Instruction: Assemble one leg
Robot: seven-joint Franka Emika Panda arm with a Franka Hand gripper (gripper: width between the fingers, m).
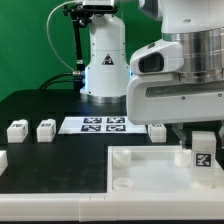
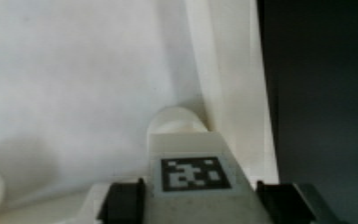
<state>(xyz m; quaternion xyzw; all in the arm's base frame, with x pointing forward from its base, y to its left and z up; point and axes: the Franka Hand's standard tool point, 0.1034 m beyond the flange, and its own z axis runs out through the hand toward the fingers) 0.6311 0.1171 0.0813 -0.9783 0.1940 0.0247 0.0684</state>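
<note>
My gripper [image 1: 201,148] is shut on a leg [image 1: 201,155], a small white block with a square tag on its face. It holds the leg upright over the large white tray-like piece [image 1: 140,168], near the tray's near corner on the exterior view's right. In the wrist view the leg [image 2: 192,160] sits between the two dark fingers [image 2: 126,202] of the gripper [image 2: 208,205], its tip pointing at the tray's white surface [image 2: 69,90] close to the tray's edge. I cannot tell whether the tip touches the tray. Three more legs lie on the black table: two [image 1: 17,128] [image 1: 46,128] on the exterior view's left and one [image 1: 156,130] behind the tray.
The marker board [image 1: 103,124] lies on the table in front of the robot base [image 1: 105,60]. A white piece [image 1: 2,158] shows at the exterior view's left edge. Black table [image 2: 327,90] runs beside the tray's edge in the wrist view.
</note>
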